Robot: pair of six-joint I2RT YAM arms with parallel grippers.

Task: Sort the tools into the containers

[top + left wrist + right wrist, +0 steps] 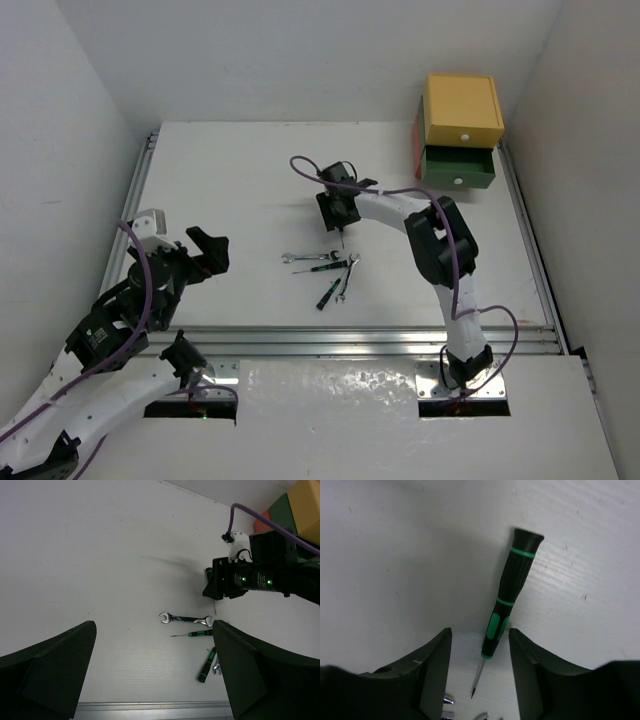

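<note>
R gripper (479,634) half-closed, fingers (432,665) either side of a thin black-green screwdriver (512,580) lying flat on the white table (230,180) — small gap on one side, not clamped. Just nearer the arm bases: two small silver wrenches (300,258) and two more black-green screwdrivers (327,293). Far right corner: yellow box drawer (462,108) stacked on green box drawer (458,168), white knobs. L gripper (205,250) wide open — well apart, at table's left.
</note>
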